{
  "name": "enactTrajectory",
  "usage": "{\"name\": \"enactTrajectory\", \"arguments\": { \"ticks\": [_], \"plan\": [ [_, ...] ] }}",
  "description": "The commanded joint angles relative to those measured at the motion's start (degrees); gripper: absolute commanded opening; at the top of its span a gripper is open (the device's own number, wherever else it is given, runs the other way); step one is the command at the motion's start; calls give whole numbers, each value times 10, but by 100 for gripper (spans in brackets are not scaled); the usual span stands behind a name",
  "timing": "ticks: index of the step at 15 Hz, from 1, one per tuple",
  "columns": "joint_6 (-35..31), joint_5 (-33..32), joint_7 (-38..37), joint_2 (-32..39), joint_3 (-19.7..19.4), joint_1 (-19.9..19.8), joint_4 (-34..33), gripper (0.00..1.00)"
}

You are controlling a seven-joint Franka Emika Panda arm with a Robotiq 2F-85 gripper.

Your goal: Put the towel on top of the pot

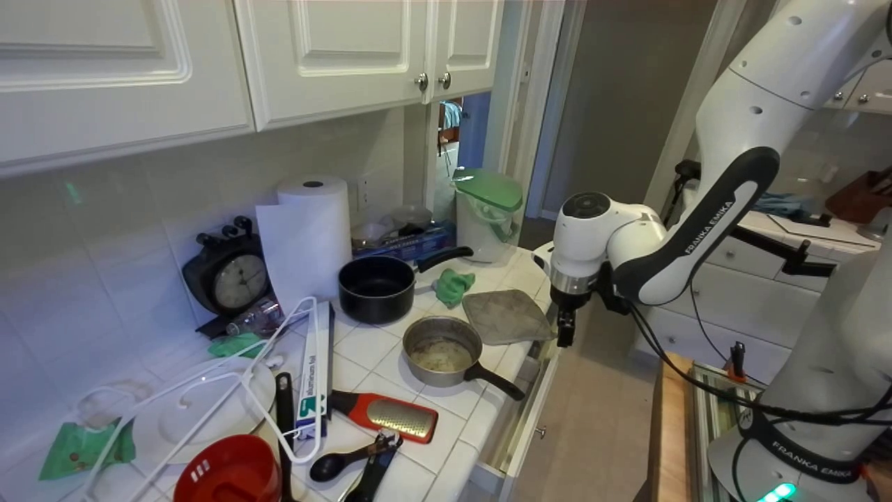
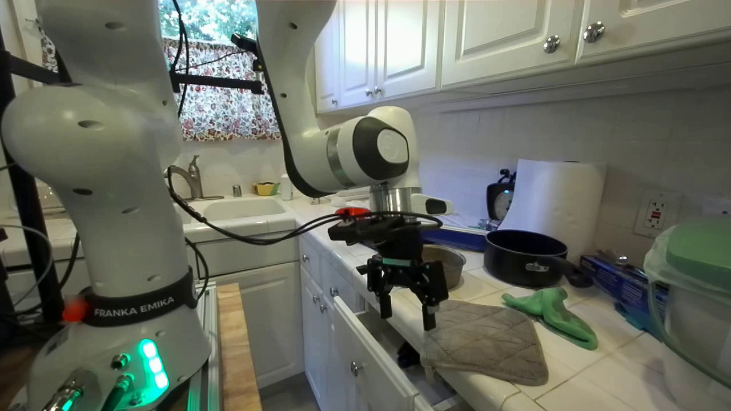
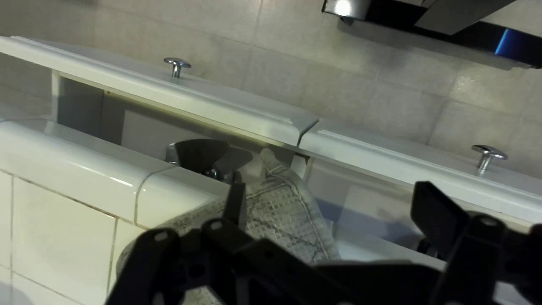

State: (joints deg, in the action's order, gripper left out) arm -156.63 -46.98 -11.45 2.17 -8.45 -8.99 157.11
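Gripper [image 2: 407,317] hung near the edge of the counter [image 3: 63,237], jaws spread wide, nothing held. Towel [image 2: 488,345], grey and quilted, lay on the counter with one corner overhanging the open drawer [image 3: 190,101], close to the gripper; contact could not be told. Pot [image 1: 440,354] stood upright just beside the towel, handle toward the edge; green cloth [image 1: 454,287] and black pot [image 1: 376,293] sat farther in.

Tiled bench [image 1: 368,348]: black saucepan [image 1: 376,303] stands upright just beside the paper-towel roll [image 1: 313,244], handle toward the green-lidded container [image 1: 488,189]. Red-framed grater [image 1: 403,418] lies near the aluminum-foil box [image 1: 315,373]. Red bowl [image 1: 230,474], cut off at lower frame edge in an exterior view. Wrist view: two drawers [image 3: 211,106] open at bench edge. Floral curtain [image 2: 228,117] at window [image 2: 205,20].
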Motion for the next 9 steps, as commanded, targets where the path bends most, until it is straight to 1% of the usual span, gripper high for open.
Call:
{"name": "enactTrajectory", "arguments": {
  "ticks": [1, 2, 3, 4, 7, 8, 9],
  "plan": [
    [-8, -81, -101, 32, -7, 0, -17, 100],
    [-10, -78, -103, 41, -7, -1, -19, 100],
    [-13, -52, -87, 47, -5, -3, -17, 100],
    [0, -52, -76, 20, -2, -1, -6, 100],
    [-2, -51, -78, 35, -3, -2, -8, 100],
    [-7, -66, -88, 36, -8, -3, -12, 100],
    [-13, -65, -85, 42, -10, -6, -14, 100]
  ]
}}
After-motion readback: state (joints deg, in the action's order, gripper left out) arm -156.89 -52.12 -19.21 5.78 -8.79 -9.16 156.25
